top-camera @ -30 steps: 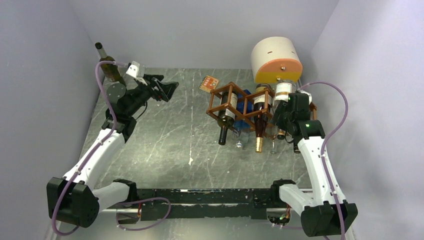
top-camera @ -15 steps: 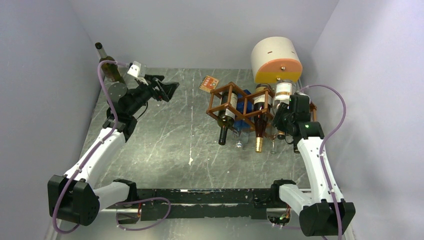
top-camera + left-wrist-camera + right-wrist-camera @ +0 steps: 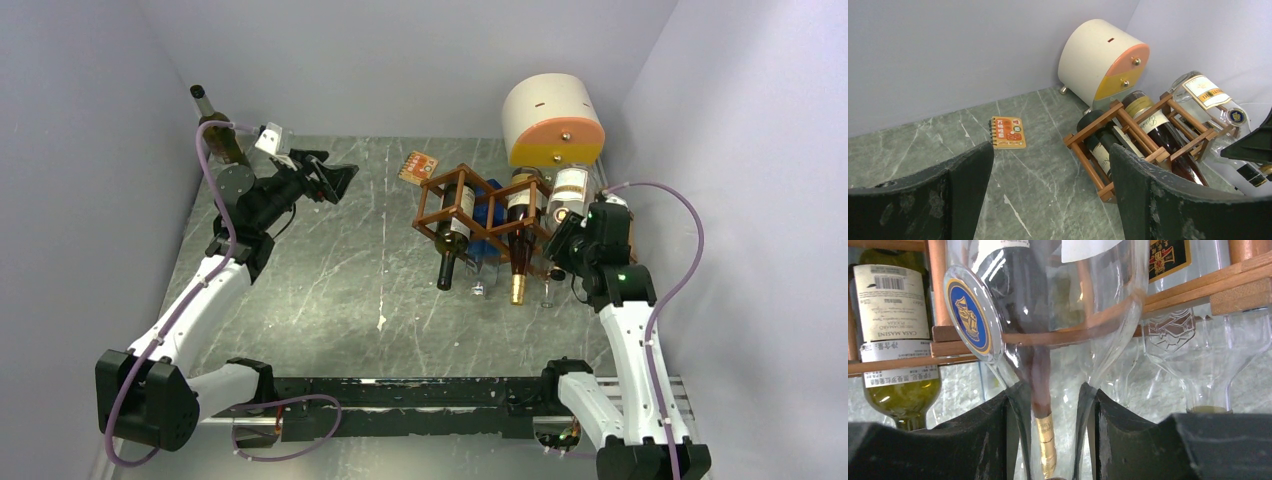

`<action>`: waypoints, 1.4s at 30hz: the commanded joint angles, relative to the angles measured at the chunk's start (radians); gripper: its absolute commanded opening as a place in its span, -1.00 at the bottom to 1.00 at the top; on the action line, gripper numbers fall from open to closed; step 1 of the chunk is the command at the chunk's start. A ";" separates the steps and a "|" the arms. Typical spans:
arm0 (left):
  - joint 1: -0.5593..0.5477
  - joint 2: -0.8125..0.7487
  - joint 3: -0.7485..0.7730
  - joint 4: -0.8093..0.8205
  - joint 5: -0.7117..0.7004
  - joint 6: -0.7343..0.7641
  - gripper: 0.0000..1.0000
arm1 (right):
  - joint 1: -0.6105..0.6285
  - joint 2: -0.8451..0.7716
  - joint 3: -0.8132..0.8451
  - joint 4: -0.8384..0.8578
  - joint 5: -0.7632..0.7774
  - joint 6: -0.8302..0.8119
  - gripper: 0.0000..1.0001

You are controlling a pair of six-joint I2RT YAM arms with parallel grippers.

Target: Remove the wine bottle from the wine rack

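The right hand [image 3: 1050, 410] is clamped on the slim neck of a clear wine bottle [image 3: 1088, 310], with one rough black finger [image 3: 993, 435] pressed to each side. The glass is smooth and see-through, and a round blue-and-gold medallion [image 3: 968, 315] sits on its shoulder. This bottle lies at the right end of the wine rack [image 3: 462, 205], a lattice of thin reddish-brown wooden bars in the right half of the top view. Its neck points toward the lower edge of the frame.

Two dark bottles [image 3: 455, 235] lie in cells to its left. A cream-and-orange cylinder [image 3: 552, 120] sits just behind the rack, and the right wall [image 3: 760, 200] is near the arm.

At upper left, the left hand [image 3: 335, 178] has its fingers wide apart over open grey-green marbled worktop [image 3: 350, 290], well apart from the rack. A green bottle [image 3: 218, 135] stands upright in the far upper-left corner. A small orange notebook [image 3: 418, 166] lies flat just left of the rack.
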 commanded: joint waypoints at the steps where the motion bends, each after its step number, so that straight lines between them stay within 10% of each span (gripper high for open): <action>1: -0.008 0.006 0.020 0.001 0.003 0.011 0.78 | -0.006 -0.045 0.017 0.137 -0.028 0.045 -1.00; 42: -0.009 0.019 0.013 0.013 0.014 -0.005 0.80 | -0.006 -0.386 -0.193 0.578 -0.179 0.425 -1.00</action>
